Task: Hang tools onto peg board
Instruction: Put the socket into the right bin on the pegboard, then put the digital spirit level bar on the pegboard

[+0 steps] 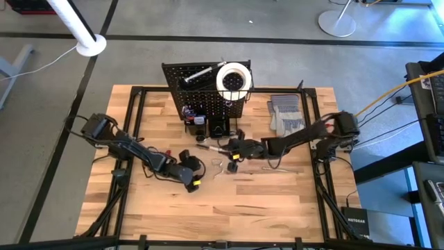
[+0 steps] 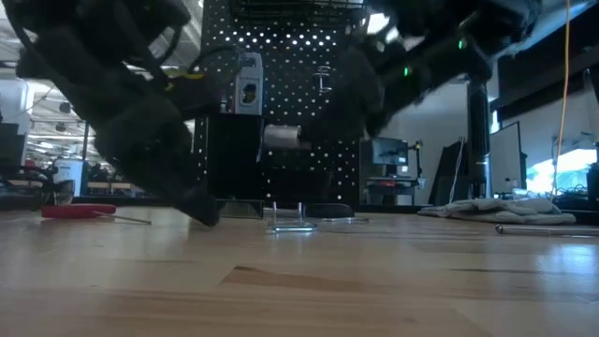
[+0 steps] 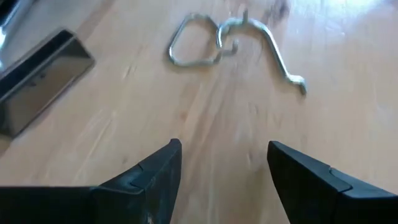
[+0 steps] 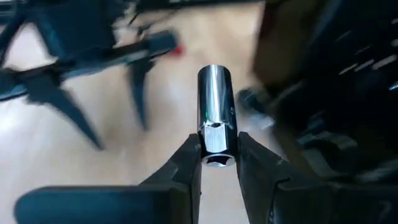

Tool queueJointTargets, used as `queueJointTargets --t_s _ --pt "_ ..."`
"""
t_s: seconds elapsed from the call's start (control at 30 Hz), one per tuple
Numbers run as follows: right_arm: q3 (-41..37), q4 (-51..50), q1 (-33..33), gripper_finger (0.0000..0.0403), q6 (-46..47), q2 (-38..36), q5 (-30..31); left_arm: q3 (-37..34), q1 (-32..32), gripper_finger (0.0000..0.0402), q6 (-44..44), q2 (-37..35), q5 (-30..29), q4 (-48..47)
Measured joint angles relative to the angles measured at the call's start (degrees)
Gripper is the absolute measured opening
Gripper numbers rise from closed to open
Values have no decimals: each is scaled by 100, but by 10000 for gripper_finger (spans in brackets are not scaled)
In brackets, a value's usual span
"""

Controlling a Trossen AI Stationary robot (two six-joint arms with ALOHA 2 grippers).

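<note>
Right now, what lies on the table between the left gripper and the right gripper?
In the high view, a bent silver wire hook lies on the wood between the left gripper and the right gripper. The left wrist view shows it just ahead of the open fingers.

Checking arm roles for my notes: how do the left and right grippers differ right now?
The right gripper is shut on a shiny silver metal socket; the left gripper is open and empty. The right is near the black peg board; the left hovers over bare wood near bent wire hooks. Both have dark fingers.
</note>
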Motion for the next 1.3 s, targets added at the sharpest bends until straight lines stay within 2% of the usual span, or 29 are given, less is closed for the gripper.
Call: queueJointTargets --t_s 0.13,0.37,0.57,0.83,1.0,1.13,1.23,1.3 --pt "3 -251 -131 80 -516 -408 721 0 -44 223 -145 -416 -29 -423" --pt "3 -458 -825 81 -452 -313 739 2 -36 223 34 -788 -75 -486" --pt "3 -359 -1199 96 -409 -171 8 0 56 223 56 -779 -77 -367" --pt "3 -377 -1240 160 -374 -119 -120 0 109 223 64 -772 -74 -334" --pt "3 -536 -1227 202 -259 -412 -967 0 192 223 129 -783 96 -379" --pt "5 -441 -928 216 -238 -605 -1807 0 246 223 176 -815 75 -440" --pt "5 -330 -545 218 -279 -573 -1851 0 358 223 316 -816 37 -497" --pt "10 -185 -297 218 -291 -428 -1622 0 447 223 420 -816 27 -517"
